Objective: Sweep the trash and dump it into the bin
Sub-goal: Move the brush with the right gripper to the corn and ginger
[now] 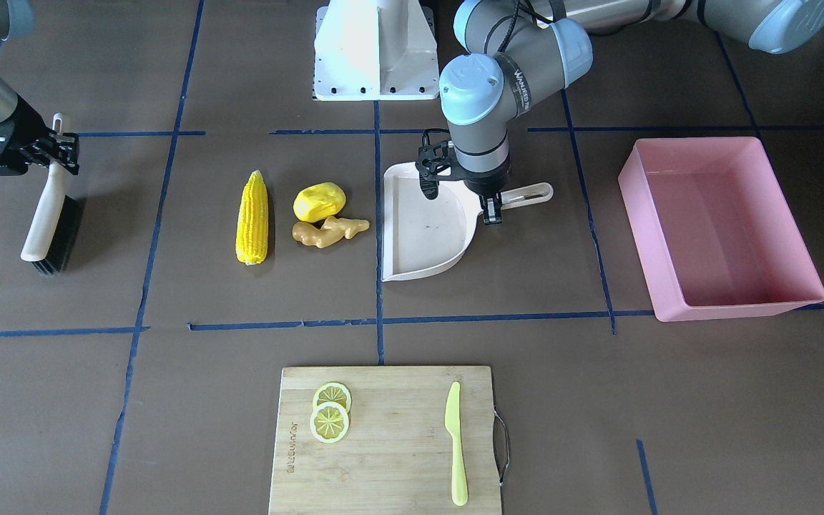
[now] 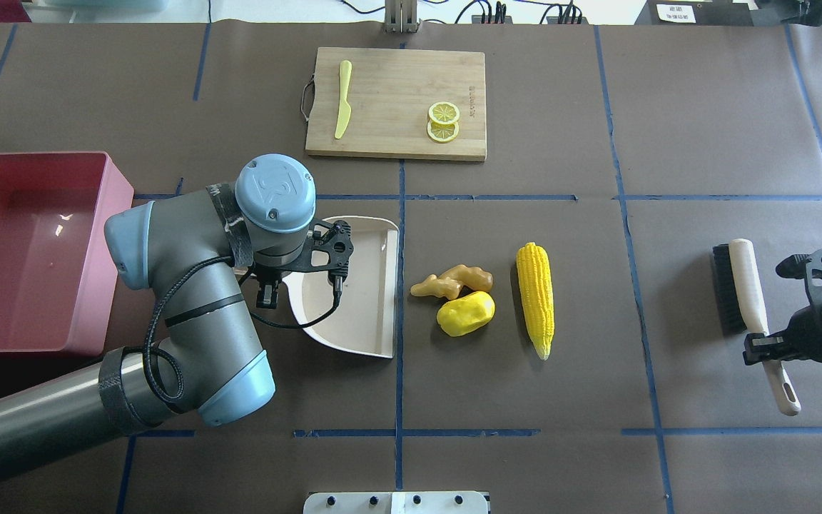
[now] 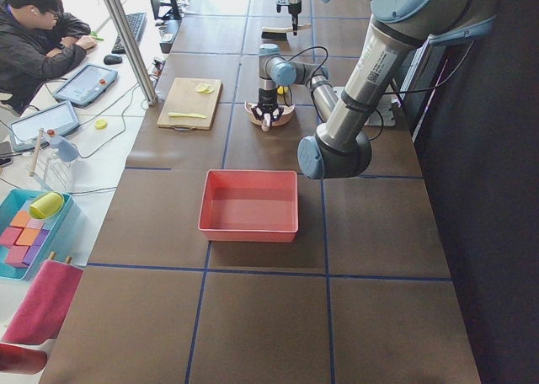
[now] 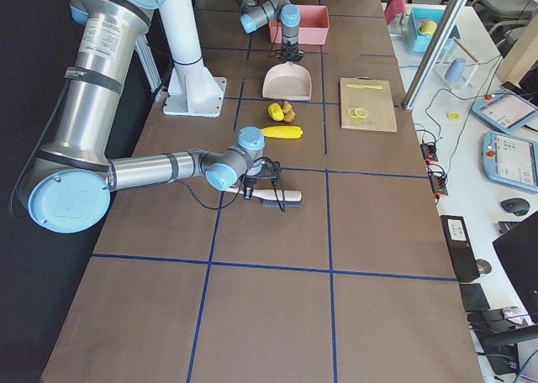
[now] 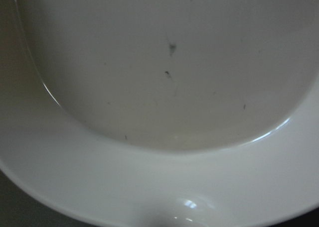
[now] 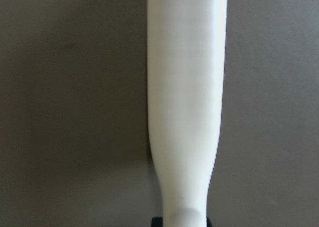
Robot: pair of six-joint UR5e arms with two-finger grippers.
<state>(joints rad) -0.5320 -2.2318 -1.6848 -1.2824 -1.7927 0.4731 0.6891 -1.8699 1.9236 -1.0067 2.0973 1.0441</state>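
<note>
Left gripper (image 1: 492, 204) closed on the dustpan (image 1: 419, 236) handle, pan flat on bench (image 1: 526, 400). Right gripper (image 1: 58, 149) clamps the brush (image 1: 47, 222) handle. Corn cob (image 1: 252, 218), yellow lump (image 1: 319, 202) and ginger root (image 1: 330, 231) lie between brush and pan mouth. Pink bin (image 1: 723, 304) sits past the dustpan's handle, apart.

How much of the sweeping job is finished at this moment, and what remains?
Done: nothing yet; the corn cob, yellow lump and ginger root lie outside the dustpan, and the pink bin holds nothing. In hand: left end effector at the dustpan's handle, right end effector at the handle of the brush; grip unclear. Left: sweeping, dumping.
</note>
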